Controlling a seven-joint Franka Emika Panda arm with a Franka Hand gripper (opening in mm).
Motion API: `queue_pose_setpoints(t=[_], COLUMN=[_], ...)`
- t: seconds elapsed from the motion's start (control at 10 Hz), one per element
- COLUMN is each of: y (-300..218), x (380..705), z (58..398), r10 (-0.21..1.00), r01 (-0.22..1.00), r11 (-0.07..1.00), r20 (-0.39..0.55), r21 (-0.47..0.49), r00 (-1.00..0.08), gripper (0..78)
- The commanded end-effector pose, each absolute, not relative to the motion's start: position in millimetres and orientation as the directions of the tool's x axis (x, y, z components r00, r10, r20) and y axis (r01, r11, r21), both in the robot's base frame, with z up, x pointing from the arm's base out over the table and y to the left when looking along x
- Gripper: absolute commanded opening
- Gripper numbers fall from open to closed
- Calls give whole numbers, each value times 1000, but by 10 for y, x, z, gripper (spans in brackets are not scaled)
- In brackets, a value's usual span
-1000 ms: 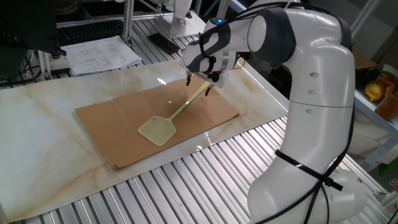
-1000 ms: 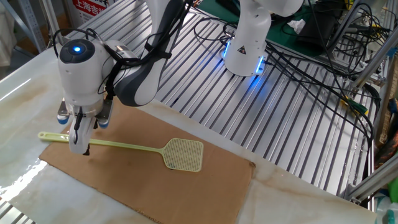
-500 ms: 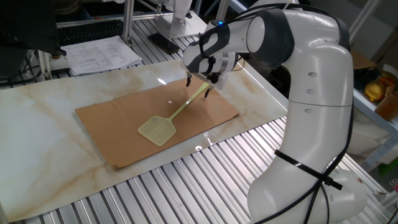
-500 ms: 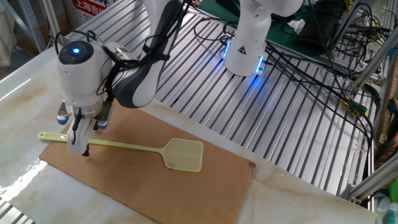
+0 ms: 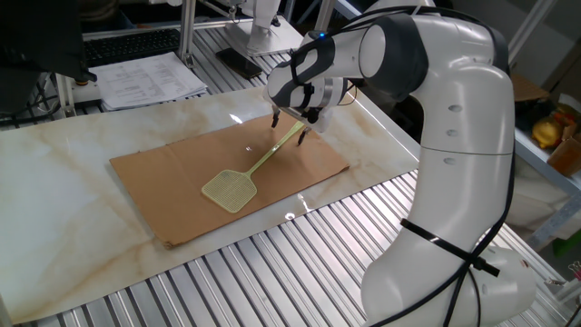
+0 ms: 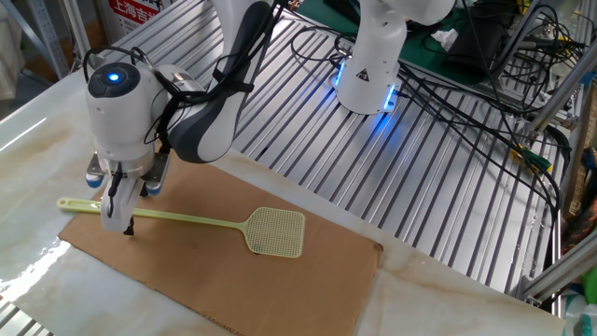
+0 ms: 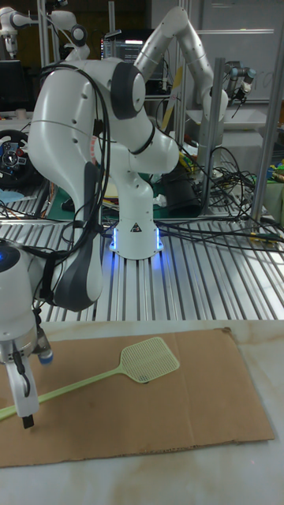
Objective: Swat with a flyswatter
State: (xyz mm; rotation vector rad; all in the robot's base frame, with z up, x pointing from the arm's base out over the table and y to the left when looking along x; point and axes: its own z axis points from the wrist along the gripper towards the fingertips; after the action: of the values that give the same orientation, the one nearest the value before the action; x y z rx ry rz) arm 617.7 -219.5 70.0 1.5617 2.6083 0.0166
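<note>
The pale yellow-green flyswatter [image 5: 228, 189] lies flat on a brown cardboard sheet [image 5: 159, 177], its mesh head toward the table's near edge and its thin handle running up to the right. My gripper [image 5: 290, 128] is down over the far end of the handle, fingers wide open, one on each side of it. In the other fixed view the gripper [image 6: 123, 222] stands on the left end of the flyswatter [image 6: 275, 231], one finger covering part of the handle. The tall fixed view shows the gripper [image 7: 25, 410] at the lower left and the flyswatter [image 7: 150, 359] head at mid-sheet.
The cardboard rests on a marble-patterned tabletop [image 5: 64, 191] bordered by ribbed metal rails [image 5: 272, 263]. Papers [image 5: 150, 77] lie at the back left. My own arm's base with blue light [image 6: 368, 79] and cables [image 6: 485, 84] stand behind the table.
My wrist has moved down a touch over the handle's end. The flyswatter has stayed where it lay on the cardboard.
</note>
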Motion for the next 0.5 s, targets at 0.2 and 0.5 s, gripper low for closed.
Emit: queue_pose_setpoints(t=[0.2, 0.5], y=[-2209, -2209], x=[6180, 6180], z=[656, 655], r10=[878, 878], r01=[876, 877], r11=[477, 476], r20=[-86, -94], r21=[67, 63], r00=[-471, -470], gripper=[774, 774])
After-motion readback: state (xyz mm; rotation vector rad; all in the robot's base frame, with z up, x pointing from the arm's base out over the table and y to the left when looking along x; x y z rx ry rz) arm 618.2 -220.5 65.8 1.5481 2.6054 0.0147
